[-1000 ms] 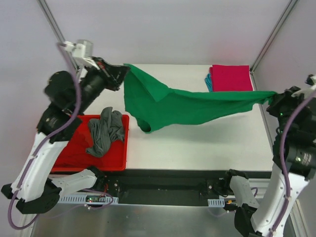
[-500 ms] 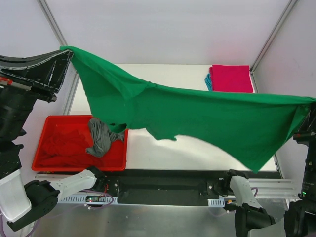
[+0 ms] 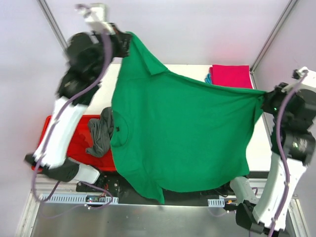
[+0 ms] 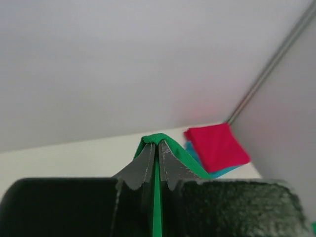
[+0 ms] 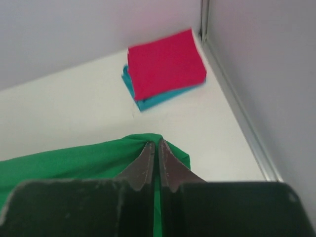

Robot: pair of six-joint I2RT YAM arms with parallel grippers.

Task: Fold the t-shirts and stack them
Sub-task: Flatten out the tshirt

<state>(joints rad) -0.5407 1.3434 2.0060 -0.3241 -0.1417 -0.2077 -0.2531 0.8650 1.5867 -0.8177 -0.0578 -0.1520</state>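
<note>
The left pincer [image 4: 157, 145] and right pincer [image 5: 156, 146] are each closed tight on an edge of the bright green cloth t-shirt [image 3: 177, 133], held spread between them above the white tabletop [image 3: 187, 70]. A folded magenta-pink cloth t-shirt [image 3: 231, 77] lies far right.

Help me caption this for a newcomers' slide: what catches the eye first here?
The green t-shirt dominates, spread out in the air across the middle of the scene, pinched at opposite ends by the left gripper at left and the right gripper at right. Next come the folded magenta-pink shirt lying on a teal shirt in the far right corner, and the red tray at near left holding a crumpled dark grey shirt.
</note>
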